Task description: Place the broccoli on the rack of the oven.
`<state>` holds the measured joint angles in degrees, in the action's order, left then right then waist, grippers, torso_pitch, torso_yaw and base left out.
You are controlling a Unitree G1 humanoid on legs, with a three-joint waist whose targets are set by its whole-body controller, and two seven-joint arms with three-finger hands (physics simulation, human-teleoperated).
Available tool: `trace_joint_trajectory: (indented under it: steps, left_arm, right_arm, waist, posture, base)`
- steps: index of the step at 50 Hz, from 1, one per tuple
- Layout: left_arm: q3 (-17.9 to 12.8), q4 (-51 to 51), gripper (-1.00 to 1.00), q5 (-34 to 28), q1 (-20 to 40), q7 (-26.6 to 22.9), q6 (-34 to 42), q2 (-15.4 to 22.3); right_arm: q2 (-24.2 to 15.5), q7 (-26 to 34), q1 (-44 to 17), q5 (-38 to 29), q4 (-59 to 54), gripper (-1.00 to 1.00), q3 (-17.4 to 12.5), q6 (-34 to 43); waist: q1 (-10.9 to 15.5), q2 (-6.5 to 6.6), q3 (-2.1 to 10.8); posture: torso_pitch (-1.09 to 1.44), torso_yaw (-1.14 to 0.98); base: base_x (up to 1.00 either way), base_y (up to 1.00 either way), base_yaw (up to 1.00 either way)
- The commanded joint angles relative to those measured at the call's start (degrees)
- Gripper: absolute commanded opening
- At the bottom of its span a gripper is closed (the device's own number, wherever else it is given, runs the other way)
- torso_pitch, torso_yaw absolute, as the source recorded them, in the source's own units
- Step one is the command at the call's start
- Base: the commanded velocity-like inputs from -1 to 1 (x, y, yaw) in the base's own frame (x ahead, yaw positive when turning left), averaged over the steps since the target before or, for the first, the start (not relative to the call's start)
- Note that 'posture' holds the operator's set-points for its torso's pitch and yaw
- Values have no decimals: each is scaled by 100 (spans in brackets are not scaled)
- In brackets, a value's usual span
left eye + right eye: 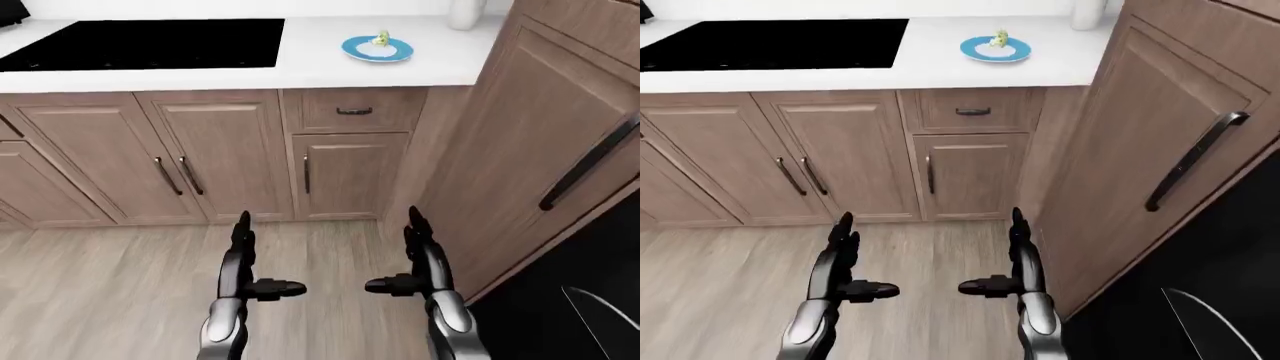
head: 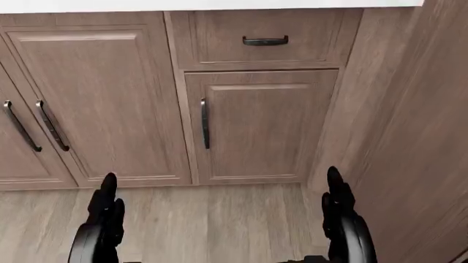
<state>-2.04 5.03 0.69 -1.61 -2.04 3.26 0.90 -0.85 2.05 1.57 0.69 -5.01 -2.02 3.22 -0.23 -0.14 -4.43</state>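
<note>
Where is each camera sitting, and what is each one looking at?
Left-eye view: on the head, looking down at counter, blue plate with broccoli, stove; left hand and right hand show, open.
Right-eye view: beside it, nearly the same scene.
Head view: looks lower, at cabinets and both hands.

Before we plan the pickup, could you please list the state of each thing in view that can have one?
Broccoli: resting on the blue plate, untouched.
Drawer: shut.
Cabinet door under the drawer: shut.
Double cabinet doors: shut.
Tall cabinet door: shut.
Cooktop: bare, nothing on it.
Left hand: open, empty.
Right hand: open, empty.
</note>
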Motion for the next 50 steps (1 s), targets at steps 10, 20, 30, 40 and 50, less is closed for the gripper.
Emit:
trace_joint_trajectory:
  steps: [10,20,30,40,50]
  left_arm:
    - [-3,-584,100,-37,122,41,-399,12]
    - [-96,-355,100,28,322,153,-468,33]
    - [-417,1357,100,254,1761,520,-881,356]
    - [-581,1782,100,709,3620,572,130,958]
    - [-616,1757,100,800,4431,577,973,1174]
  right_arm:
    - [-24,5,-148,-37,519,100,-3,-311]
    - [-24,37,-249,-14,451,100,7,-240]
    - [-323,-367,-1818,286,-1450,100,-373,-514]
    - [-804,-583,-3685,377,-1542,100,-435,748]
    - [-1099,-537,-4189,391,-234,100,-521,2328]
  waist:
    - [49,-38,423]
    - [44,-23,499]
    - [34,-7,560]
    - [35,5,575]
    - [57,-17,493]
  posture:
    - [0,0]
    - [0,0]
    - [0,0]
    - [0,0]
    - [0,0]
  base:
    - [0,0,0]
    - [0,0,0]
    - [0,0,0]
    - [0,0,0]
    - [0,0,0]
